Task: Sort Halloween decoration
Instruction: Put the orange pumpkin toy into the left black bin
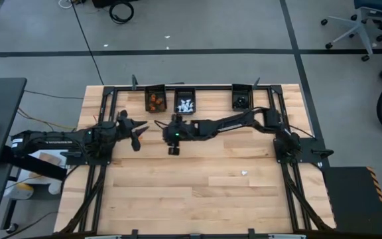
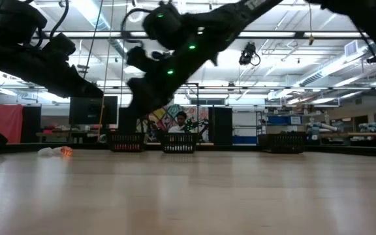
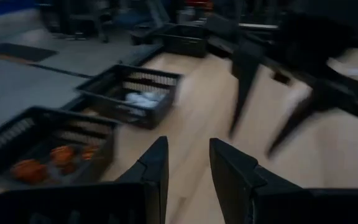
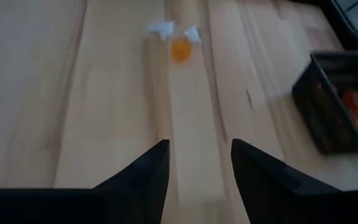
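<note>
Right gripper hangs above the middle of the table with its two dark fingers spread and bare wood showing between them; we see nothing pinched. From overhead this right gripper sits at the end of an arm stretched across from the 3 o'clock side, pointing toward 9 o'clock.

Nearest to us, at about 5 o'clock from it, one small white trinket lies alone on the table, well apart from both arms.

Just beside the right gripper, at its 9 o'clock, the left gripper faces it. Through its own wrist camera the left gripper also has its fingers parted, a strip of table visible in the gap, holding nothing.

Ahead of the right gripper an orange trinket rests on the wood, with two white pieces touching or almost touching it on its far side. At table height the same orange trinket shows low on the boards. We cannot place this cluster from overhead, where the left arm covers that part.

Farthest, along the 12 o'clock edge, stand three black bins. The orange-filled bin is toward 11 o'clock, the bin of white pieces is just beside it, and the third bin stands apart toward 1 o'clock with something dark inside.
</note>
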You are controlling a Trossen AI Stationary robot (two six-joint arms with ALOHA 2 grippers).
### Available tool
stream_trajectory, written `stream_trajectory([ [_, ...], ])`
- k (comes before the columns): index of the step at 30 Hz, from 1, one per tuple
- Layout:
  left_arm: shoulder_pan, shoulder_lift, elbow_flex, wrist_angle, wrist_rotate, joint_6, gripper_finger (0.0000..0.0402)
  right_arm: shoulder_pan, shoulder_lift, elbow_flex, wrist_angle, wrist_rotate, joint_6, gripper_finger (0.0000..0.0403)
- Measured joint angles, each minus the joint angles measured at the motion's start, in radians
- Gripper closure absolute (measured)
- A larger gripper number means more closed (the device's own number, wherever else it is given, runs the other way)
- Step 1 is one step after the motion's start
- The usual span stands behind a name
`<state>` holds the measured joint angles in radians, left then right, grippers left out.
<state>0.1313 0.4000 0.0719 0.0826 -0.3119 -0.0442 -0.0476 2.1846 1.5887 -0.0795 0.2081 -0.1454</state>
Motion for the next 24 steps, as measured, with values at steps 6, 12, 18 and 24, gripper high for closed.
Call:
stream_trajectory([
  [6, -0.001, 0.0, 0.0, 0.002, 0.138, -0.018, 0.0305, 0.034, -0.199, -0.309, 0.159, 0.001, 0.018, 0.0227],
  [12, 0.0, 0.058, 0.0, 0.022, 0.141, -0.131, 0.0305, 0.1, -0.299, -0.55, 0.349, 0.063, 0.074, 0.0227],
  [18, 0.0, 0.178, 0.006, 0.01, 0.119, -0.27, 0.0305, 0.146, -0.325, -0.721, 0.569, 0.139, 0.097, 0.0227],
  [24, 0.023, 0.315, 0.163, -0.202, 0.114, -0.343, 0.0305, 0.148, -0.33, -0.795, 0.681, 0.167, 0.07, 0.0227],
])
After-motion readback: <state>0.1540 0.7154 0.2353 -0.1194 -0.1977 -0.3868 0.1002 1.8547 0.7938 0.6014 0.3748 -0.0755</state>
